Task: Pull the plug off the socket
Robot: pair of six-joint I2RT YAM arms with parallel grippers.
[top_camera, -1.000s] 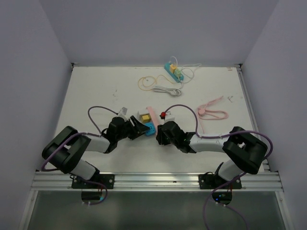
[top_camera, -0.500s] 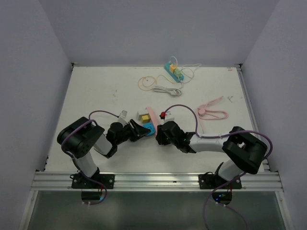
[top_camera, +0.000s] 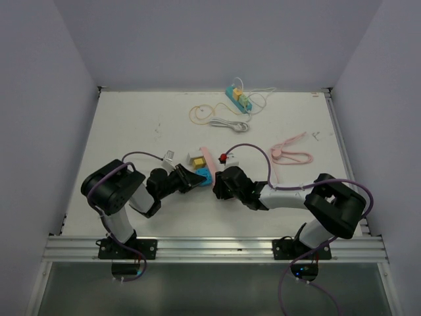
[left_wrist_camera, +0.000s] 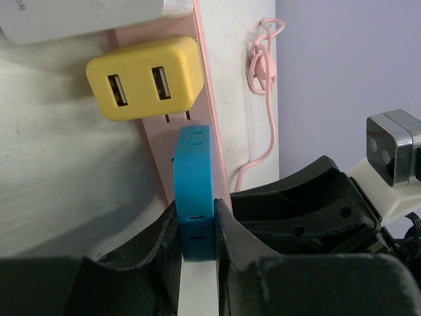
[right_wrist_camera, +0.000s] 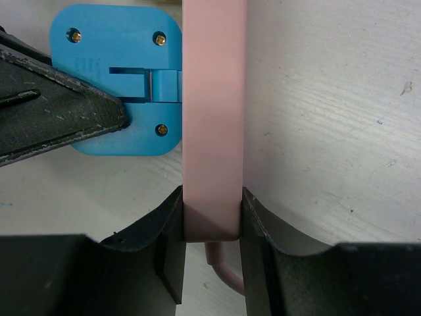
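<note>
Closest in, the right gripper (right_wrist_camera: 210, 227) is clamped across the near end of the pink socket strip (right_wrist_camera: 214, 118), one finger flat on each long side, pinning it down. Just to its left the left gripper (left_wrist_camera: 197, 224) is pinched on the blue plug (left_wrist_camera: 193, 171), fingers squeezing its two broad faces.

Here's the relation that matters. The plug sits flush against the strip's left side, the side facing the left arm, and by the look of it is not yet out. The strip's long axis runs away from the right gripper, up the table. The plug sticks out square to that line, so the pull wants to go sideways toward the left arm, straight off the face, while the right gripper holds the strip against it.

A little farther along the strip sits a yellow power adapter (left_wrist_camera: 145, 78), close to the plug, and a white one (left_wrist_camera: 85, 16) beyond it. Room on that side is tight.

The surface is a pale table (top_camera: 131, 125), lightly scuffed. A coiled pink cord (top_camera: 293, 155) lies off to the right. At the far edge are a teal power strip (top_camera: 238, 99) and a white cable (top_camera: 223, 122), well apart from the action, with plain walls behind.
</note>
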